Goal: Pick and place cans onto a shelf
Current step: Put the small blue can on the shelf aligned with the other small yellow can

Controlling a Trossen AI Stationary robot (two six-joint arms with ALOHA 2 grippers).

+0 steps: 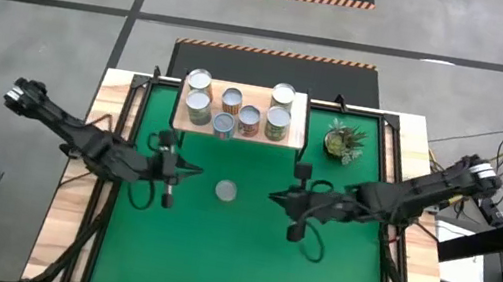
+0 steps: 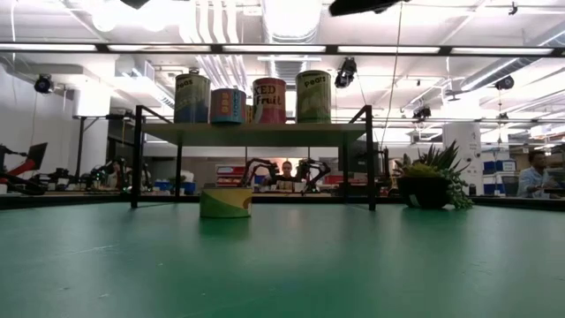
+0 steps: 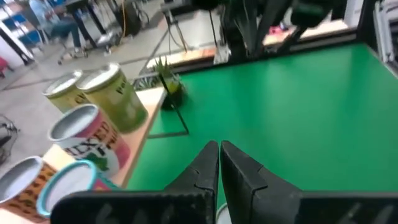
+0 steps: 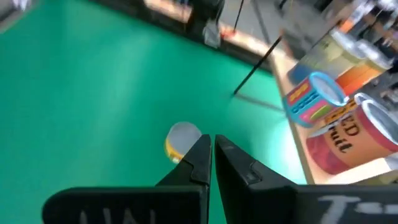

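Note:
Several cans (image 1: 236,110) stand upright on the light-wood shelf (image 1: 298,118) at the table's far edge. They also show in the low view as cans (image 2: 265,99) on top of the shelf (image 2: 256,132). One short yellow-labelled can (image 1: 226,192) stands alone on the green table in front of the shelf, seen again as the can (image 2: 225,201) and the can (image 4: 182,138). My left gripper (image 1: 188,169) hovers shut to the can's left, and its fingers (image 3: 219,152) are empty. My right gripper (image 1: 273,197) hovers shut to the can's right, its fingers (image 4: 211,144) empty.
A small potted plant (image 1: 343,141) stands right of the shelf, near the table's far right corner. Black rails (image 1: 110,139) border the green mat. Open green surface (image 1: 233,260) stretches from the lone can to the near edge.

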